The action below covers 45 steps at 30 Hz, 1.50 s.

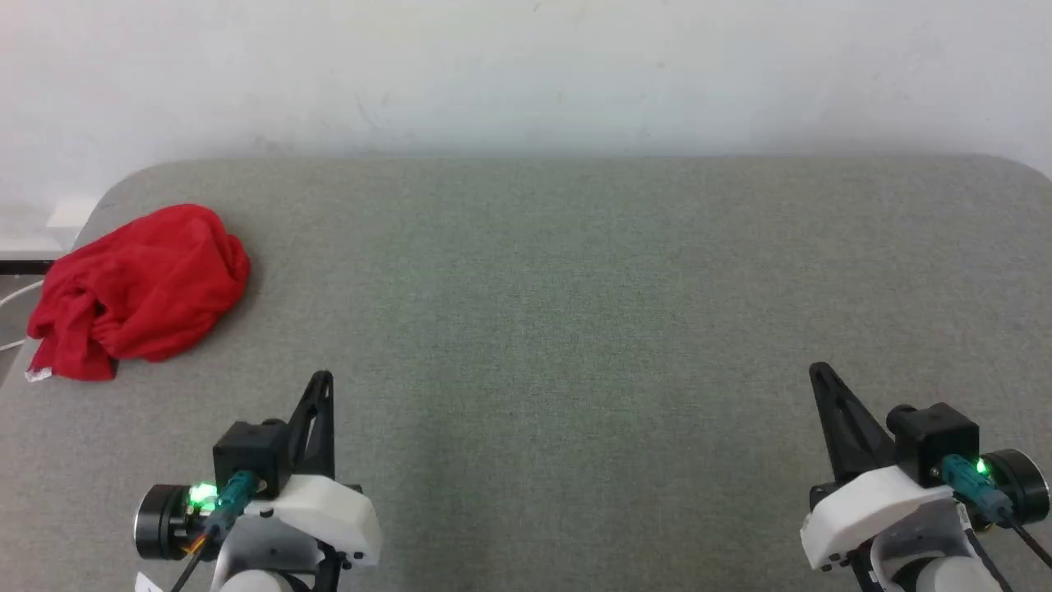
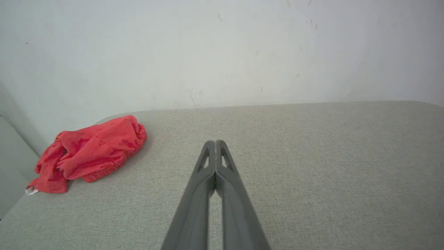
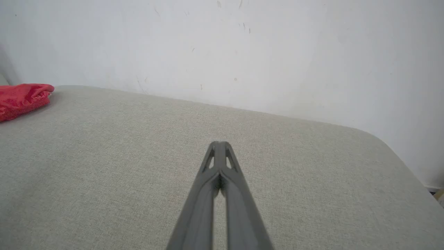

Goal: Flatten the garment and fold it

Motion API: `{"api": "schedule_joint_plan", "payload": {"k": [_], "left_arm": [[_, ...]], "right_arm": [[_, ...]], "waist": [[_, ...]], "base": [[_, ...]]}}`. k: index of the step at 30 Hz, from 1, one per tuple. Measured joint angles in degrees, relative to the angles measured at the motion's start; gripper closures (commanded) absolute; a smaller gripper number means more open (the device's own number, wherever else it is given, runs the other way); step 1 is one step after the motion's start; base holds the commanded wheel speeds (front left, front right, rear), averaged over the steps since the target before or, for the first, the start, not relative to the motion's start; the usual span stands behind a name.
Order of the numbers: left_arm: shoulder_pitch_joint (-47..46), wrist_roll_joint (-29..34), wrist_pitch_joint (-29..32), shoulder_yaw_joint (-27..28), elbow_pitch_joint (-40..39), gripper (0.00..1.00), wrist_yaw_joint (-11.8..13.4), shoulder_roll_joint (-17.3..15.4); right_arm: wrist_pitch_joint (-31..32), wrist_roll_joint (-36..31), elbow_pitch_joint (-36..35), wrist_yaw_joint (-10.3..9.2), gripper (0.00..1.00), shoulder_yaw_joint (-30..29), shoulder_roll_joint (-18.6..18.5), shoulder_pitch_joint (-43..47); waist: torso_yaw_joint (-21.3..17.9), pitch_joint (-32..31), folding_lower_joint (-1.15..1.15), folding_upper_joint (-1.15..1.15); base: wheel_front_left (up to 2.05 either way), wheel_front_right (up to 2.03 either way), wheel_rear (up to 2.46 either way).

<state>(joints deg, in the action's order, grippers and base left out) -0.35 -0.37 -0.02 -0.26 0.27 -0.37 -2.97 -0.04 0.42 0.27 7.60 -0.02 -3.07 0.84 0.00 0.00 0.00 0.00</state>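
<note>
The garment (image 1: 140,292) is a crumpled heap of bright red thin fabric at the far left edge of the grey table (image 1: 559,271), with a bit of white at its near corner. In the left wrist view the garment (image 2: 90,152) lies ahead and to the left; in the right wrist view a strip of the garment (image 3: 20,100) peeks in at the left edge. My left gripper (image 1: 322,378) hovers near the table's front left, shut and empty, well short of the heap. At the front right my right gripper (image 1: 818,370) is shut too, holding nothing.
A white wall (image 1: 526,74) runs behind the table's far edge. The table has rounded far corners, and its left edge passes right under the heap. Beyond that edge show a white cable and pale objects (image 1: 33,238).
</note>
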Motion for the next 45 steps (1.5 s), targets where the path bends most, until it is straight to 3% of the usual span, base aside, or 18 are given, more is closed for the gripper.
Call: {"api": "schedule_joint_plan", "payload": {"k": [23, 24, 45], "left_arm": [[0.0, 0.0, 0.0, 0.0, 0.0, 1.0, 0.0, 0.0], [0.0, 0.0, 0.0, 0.0, 0.0, 0.0, 0.0, 0.0], [-0.15, -0.54, -1.6, -1.1, 1.71, 0.0, 0.53, -0.03]], "right_arm": [[0.0, 0.0, 0.0, 0.0, 1.0, 0.0, 0.0, 0.0], [0.0, 0.0, 0.0, 0.0, 0.0, 0.0, 0.0, 0.0], [-1.41, 0.03, 0.79, 0.01, 0.0, -0.23, -0.04, 0.05]], "waist": [[0.0, 0.0, 0.0, 0.0], [0.0, 0.0, 0.0, 0.0], [1.78, 0.12, 0.0, 0.0]], "base": [[0.0, 0.0, 0.0], [0.0, 0.0, 0.0], [0.0, 0.0, 0.0]]}}
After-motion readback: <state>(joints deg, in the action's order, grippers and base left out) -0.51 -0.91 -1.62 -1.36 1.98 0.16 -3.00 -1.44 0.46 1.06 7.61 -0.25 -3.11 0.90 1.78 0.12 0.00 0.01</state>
